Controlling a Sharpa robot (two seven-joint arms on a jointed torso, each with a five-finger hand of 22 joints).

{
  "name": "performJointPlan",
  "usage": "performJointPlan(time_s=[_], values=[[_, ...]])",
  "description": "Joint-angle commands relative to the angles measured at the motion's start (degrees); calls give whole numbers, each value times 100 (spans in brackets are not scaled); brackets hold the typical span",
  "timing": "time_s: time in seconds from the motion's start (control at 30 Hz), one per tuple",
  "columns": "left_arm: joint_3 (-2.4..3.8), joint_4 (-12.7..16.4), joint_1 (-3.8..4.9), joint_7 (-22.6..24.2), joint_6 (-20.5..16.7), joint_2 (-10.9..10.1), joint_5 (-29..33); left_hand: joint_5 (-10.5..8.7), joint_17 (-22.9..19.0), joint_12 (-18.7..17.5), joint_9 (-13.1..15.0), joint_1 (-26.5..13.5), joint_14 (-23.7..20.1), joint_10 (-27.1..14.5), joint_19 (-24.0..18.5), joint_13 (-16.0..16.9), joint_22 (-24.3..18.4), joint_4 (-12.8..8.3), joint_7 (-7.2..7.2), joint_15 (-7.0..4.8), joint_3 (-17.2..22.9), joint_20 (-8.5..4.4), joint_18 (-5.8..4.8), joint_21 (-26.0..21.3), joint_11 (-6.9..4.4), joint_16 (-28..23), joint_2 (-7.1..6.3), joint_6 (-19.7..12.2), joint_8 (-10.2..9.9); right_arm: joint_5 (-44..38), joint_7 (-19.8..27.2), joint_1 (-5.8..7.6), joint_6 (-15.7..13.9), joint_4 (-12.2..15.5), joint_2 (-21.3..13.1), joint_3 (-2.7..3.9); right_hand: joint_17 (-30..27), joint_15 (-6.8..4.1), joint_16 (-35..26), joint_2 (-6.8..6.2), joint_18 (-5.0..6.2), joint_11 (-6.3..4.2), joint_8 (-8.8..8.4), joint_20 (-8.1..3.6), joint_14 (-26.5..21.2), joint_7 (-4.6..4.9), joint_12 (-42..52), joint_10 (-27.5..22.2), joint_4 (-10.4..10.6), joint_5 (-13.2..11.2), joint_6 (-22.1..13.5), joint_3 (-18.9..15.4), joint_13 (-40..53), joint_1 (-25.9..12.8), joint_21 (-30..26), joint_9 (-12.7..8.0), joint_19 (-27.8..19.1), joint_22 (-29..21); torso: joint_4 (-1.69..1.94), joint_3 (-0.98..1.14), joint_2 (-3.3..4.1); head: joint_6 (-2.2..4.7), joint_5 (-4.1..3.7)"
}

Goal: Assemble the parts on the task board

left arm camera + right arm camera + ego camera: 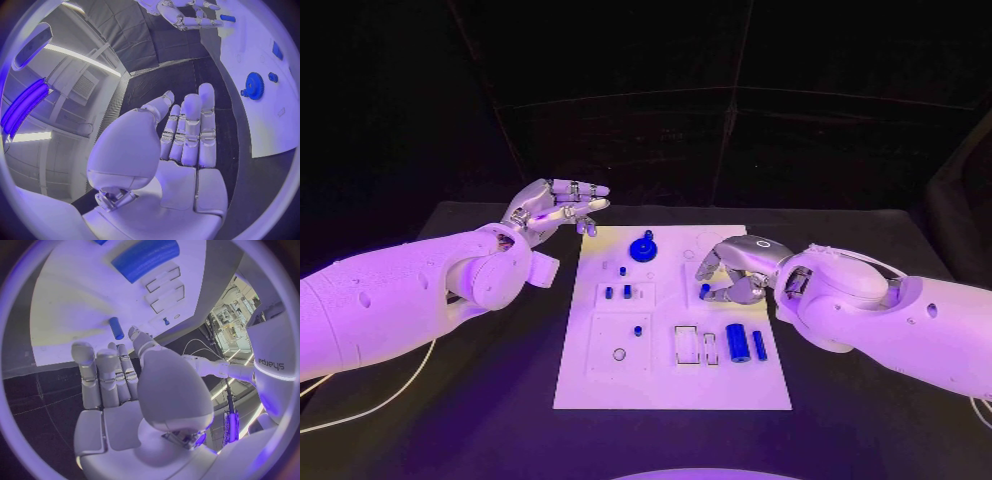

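From the head view you've got the task board (672, 385) lying flat between the two hands. The left hand (557, 208) hangs just off the board's far left corner, fingers held together, nothing in it. The right hand (737, 268) sits over the board's right side with its fingers curled downward; a small blue pin (705, 291) lies on the board right below its fingertips, but you can't tell from here whether they touch it. Nearer the robot from that hand, a fat blue cylinder (737, 342) and a thinner blue rod (759, 345) lie side by side, next to a rectangular recess (685, 345) whose contents you can't make out. Between the hands, at the far end, is the blue gear (643, 248). Two small blue pegs (617, 292) stand in a square pocket toward the left hand.

Left wrist view: the left hand (184, 135) is over bare table beside the board, fingers straight and side by side, palm empty. You get the gear (254, 85) edge-on here with a small blue piece (273, 77) beside it, and the right hand (187, 15) across the board.

Right wrist view: the right hand (119, 372) has its fingers extended, slightly parted, gripping nothing. The pin (116, 328) lies just past the fingertips, clear of them. Beyond it you see the cylinder (145, 259) and the outlined recesses (165, 290).
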Motion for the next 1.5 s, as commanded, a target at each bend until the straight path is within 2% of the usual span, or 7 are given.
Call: performJointPlan(time_s=[0.03,0.27,0.4,0.97,1.1,1.3,1.5], values=[[4,7,8,18,74,0,20,-2,-9,26,-5,1,-35,-54,-14,-9,-9,-10,17,8,-7,-2,35,-28,-1,-37,39,0,20,-184,-113,12,230,-26,36,3,34,-35,54,44,45,2,7,-2,56,5,56,95,1,-76,82,67,-7,71,55,1,95,67,0,-4,-1,-11,0],[4,10,7,19,74,-6,20,-2,-9,26,-5,1,-35,-54,-14,-9,-9,-10,17,8,-7,-2,35,-28,-1,-37,39,0,20,-237,-142,10,474,-96,171,1,200,-71,209,91,-4,-43,9,-30,181,-17,109,336,32,-117,199,209,-22,77,220,0,296,330,-9,-1,0,-27,10],[4,13,7,20,76,-9,20,-2,-9,26,-5,1,-35,-54,-14,-9,-9,-10,17,8,-7,-2,35,-28,-1,-37,39,0,20,-293,-165,9,545,-147,219,0,226,-85,235,106,-15,-57,15,-42,203,-22,98,413,39,-132,255,285,-25,89,255,2,338,385,1,1,-2,-39,12],[4,14,7,11,83,-22,20,-2,-11,27,-5,2,-36,-57,-14,-9,-10,-11,17,8,-8,-1,35,-29,0,-37,39,-1,21,-549,-184,8,496,-205,278,0,236,-105,257,91,-26,-73,-1,-67,226,-23,6,576,38,-241,369,586,-27,131,299,-4,383,441,-5,0,-2,-61,11],[4,13,7,13,81,-24,20,-2,-21,36,-4,9,-43,-70,-13,-10,-19,-15,19,10,-8,0,35,-39,2,-38,40,-3,24,-572,-138,7,382,-196,285,0,290,-124,306,99,-45,-97,27,-80,247,-30,15,732,32,-294,475,734,-12,150,366,9,448,549,-5,0,-2,-61,11],[4,13,7,14,78,-27,20,-2,-22,37,-4,9,-43,-71,-13,-10,-19,-15,19,10,-8,0,35,-40,2,-39,41,-3,25,-653,-51,6,40,-152,262,0,639,-208,599,203,-124,-212,172,-145,346,-110,109,1147,-16,-526,806,1030,38,221,635,62,697,986,-6,4,-6,-71,16],[4,11,7,17,67,-35,20,-2,-24,39,-3,9,-44,-74,-13,-11,-21,-15,19,11,-8,1,35,-42,3,-39,43,-1,27,-624,15,6,-208,-30,147,2,683,-220,649,168,-134,-221,162,-172,353,-111,62,1184,-56,-554,816,1166,32,219,682,52,719,1043,-7,2,-10,-77,21]])
